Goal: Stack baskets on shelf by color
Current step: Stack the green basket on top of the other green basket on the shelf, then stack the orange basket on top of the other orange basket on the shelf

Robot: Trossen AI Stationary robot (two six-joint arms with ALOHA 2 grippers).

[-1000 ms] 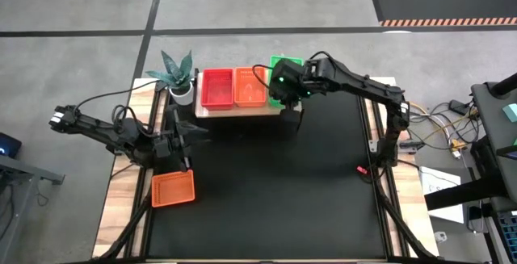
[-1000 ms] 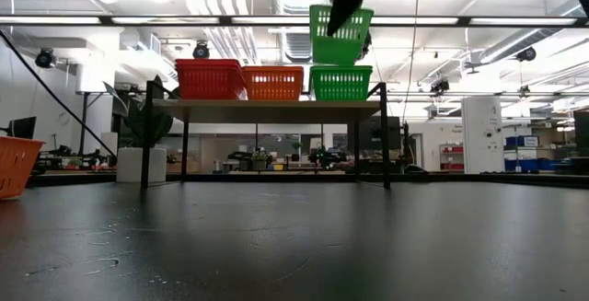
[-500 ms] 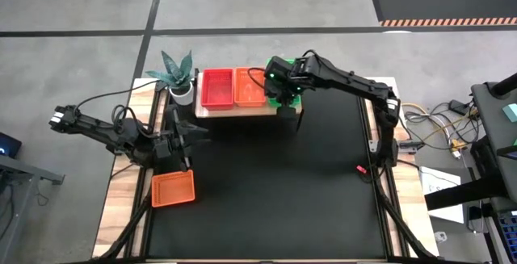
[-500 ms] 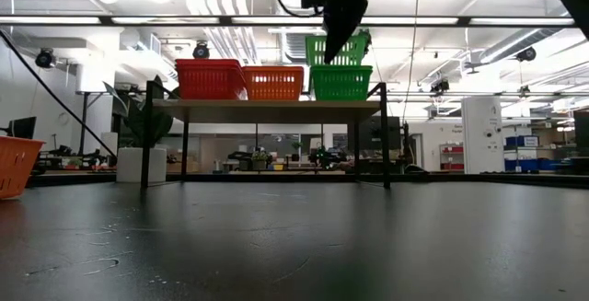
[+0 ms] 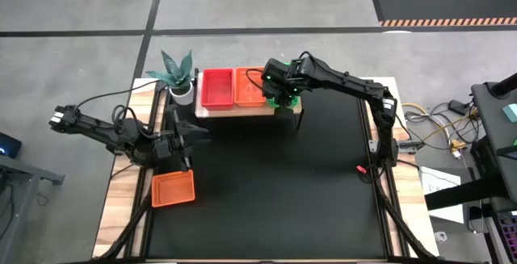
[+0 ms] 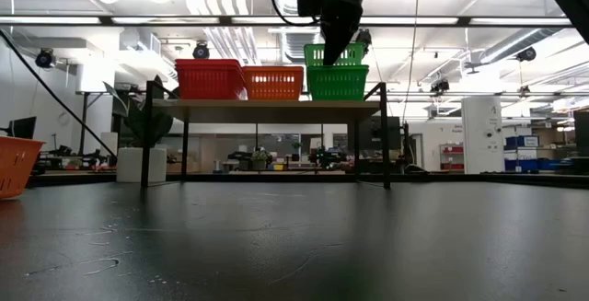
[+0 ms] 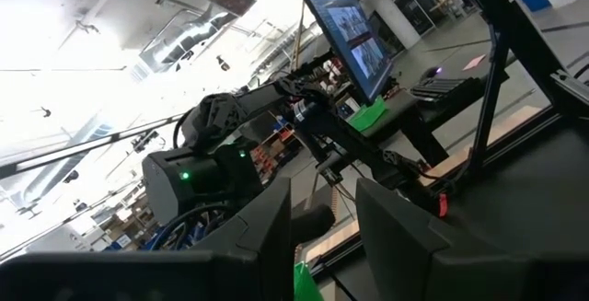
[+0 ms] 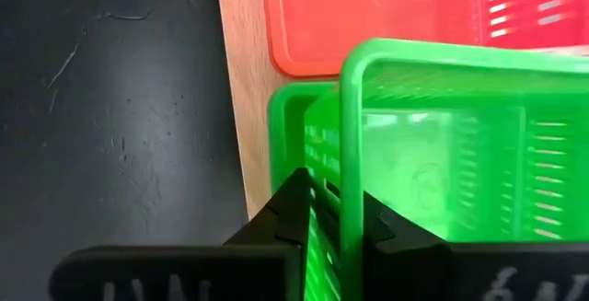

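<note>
- Your landmark is the light natural-wood raised shelf [image 5: 208,110] at the far edge of the black worktop [image 5: 266,183], beside the potted plant [image 5: 178,74].
- On the shelf stand a red mesh plastic basket [image 5: 216,86], next to it an orange mesh basket [image 5: 247,86], and at the end farthest from the plant a green mesh basket [image 6: 339,83].
- Your right pincer [image 8: 327,214] hangs over that green end, pinching the near wall of a second green mesh basket [image 8: 442,144] between its two dark fingers.
- In the low view the held basket [image 6: 342,54] sits partly down inside the one on the shelf, its rim above the lower rim; whether it is level I cannot tell.
- To finish this step well, I judge you should square the held basket's walls with the lower one's, lower straight down, and let go only once it has seated.
- Watch the orange neighbour: it sits just beside the green pair, so sideways drift could nudge it.
- A loose orange mesh basket [image 5: 174,189] lies on the worktop well away from the shelf, near the left arm.
- Your left pincer [image 5: 187,139] waits above the worktop just shelf-side of that basket, fingers spread and holding nothing.
</note>
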